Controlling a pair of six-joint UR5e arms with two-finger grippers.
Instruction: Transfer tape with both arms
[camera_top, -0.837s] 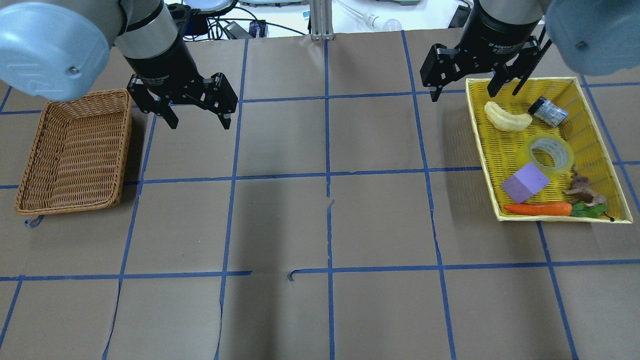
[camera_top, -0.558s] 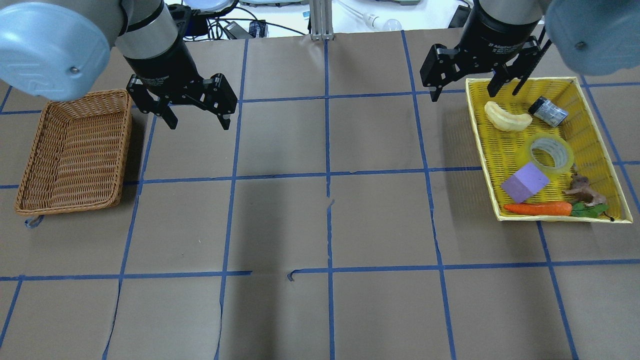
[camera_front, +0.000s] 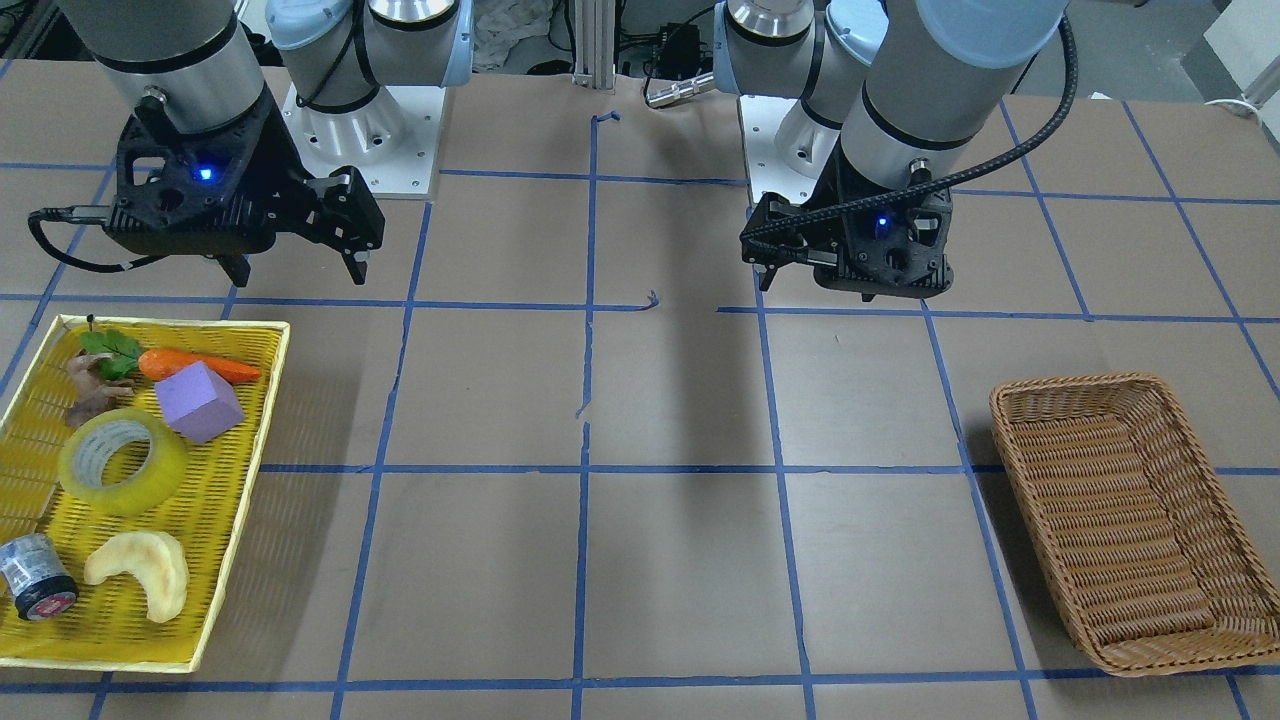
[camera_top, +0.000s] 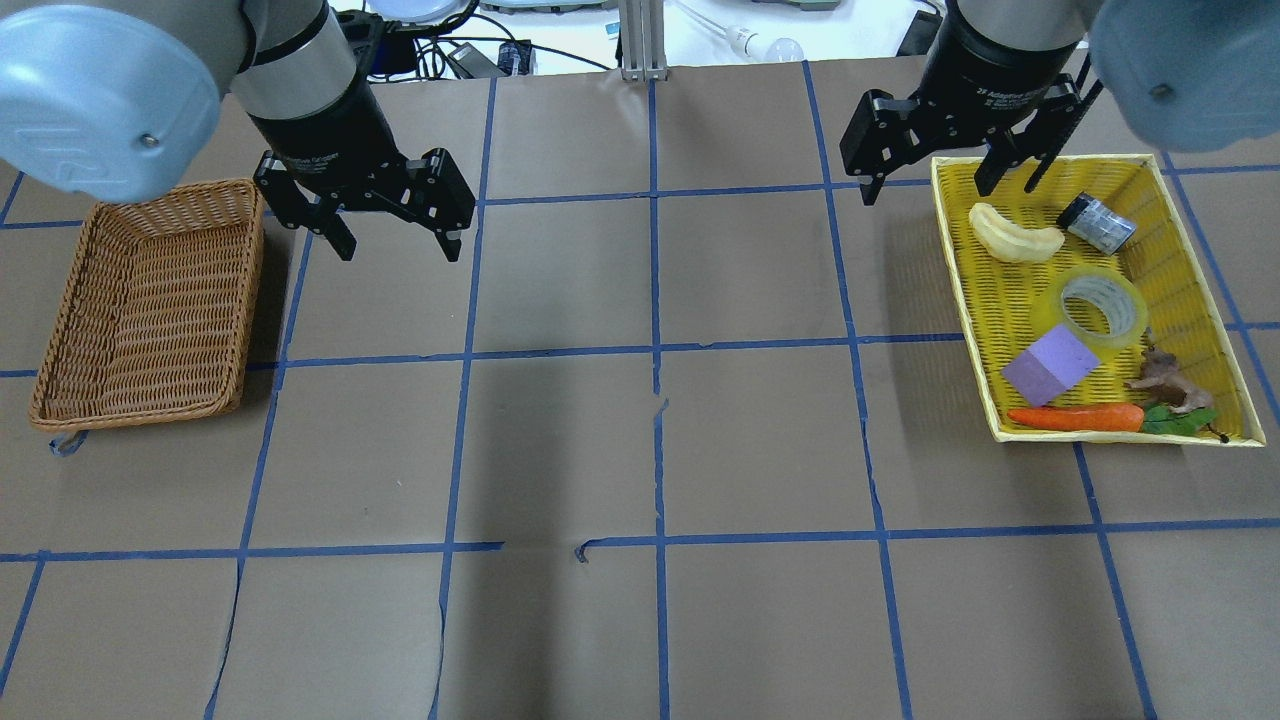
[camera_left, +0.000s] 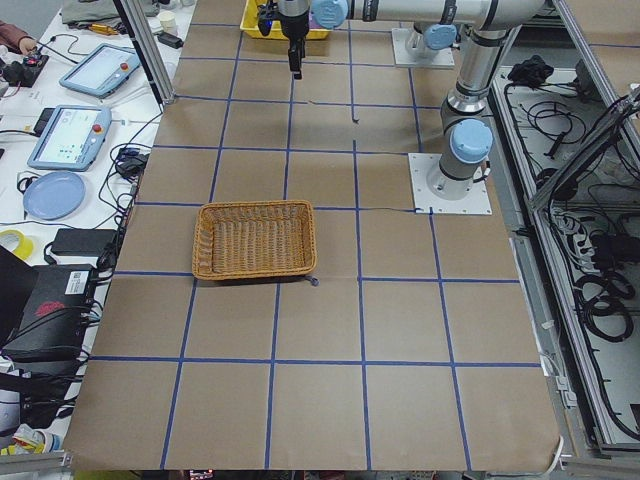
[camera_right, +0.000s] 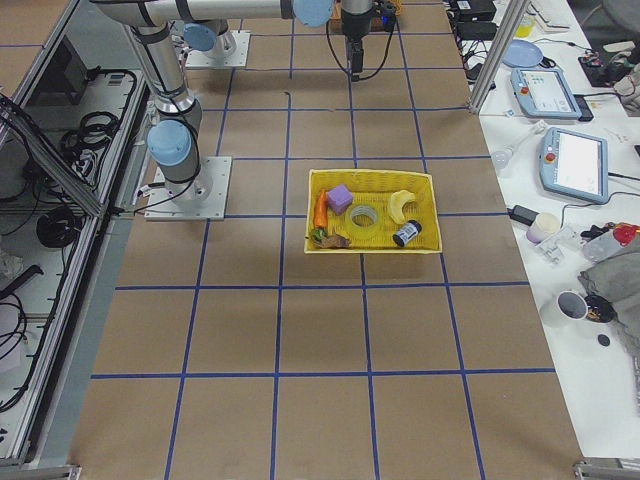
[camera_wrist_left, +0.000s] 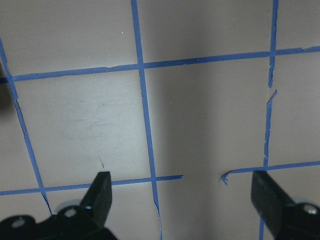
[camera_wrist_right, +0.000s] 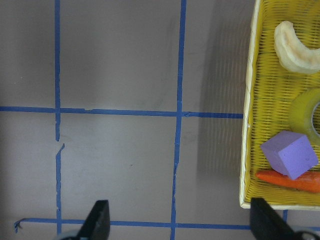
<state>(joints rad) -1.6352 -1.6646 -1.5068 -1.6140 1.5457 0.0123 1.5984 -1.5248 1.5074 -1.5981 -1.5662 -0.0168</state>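
Currently the tape (camera_top: 1072, 322) lies flat in the yellow tray (camera_top: 957, 290); the right tool (camera_top: 928, 190) and left tool (camera_top: 398, 245) hover wide open and empty above the bench (camera_top: 760, 440).

Two arms (camera_top: 300, 75), two baskets (camera_top: 60, 330), six objects (camera_top: 1050, 365)

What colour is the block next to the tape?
The block is purple, clearest in the front-facing view.

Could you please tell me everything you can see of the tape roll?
The tape is a wide roll of translucent yellow film around a pale grey-white core. It lies flat, hole upward, on the mesh floor of the yellow tray, close beside the purple block; whether they touch is unclear. Nothing grips it.
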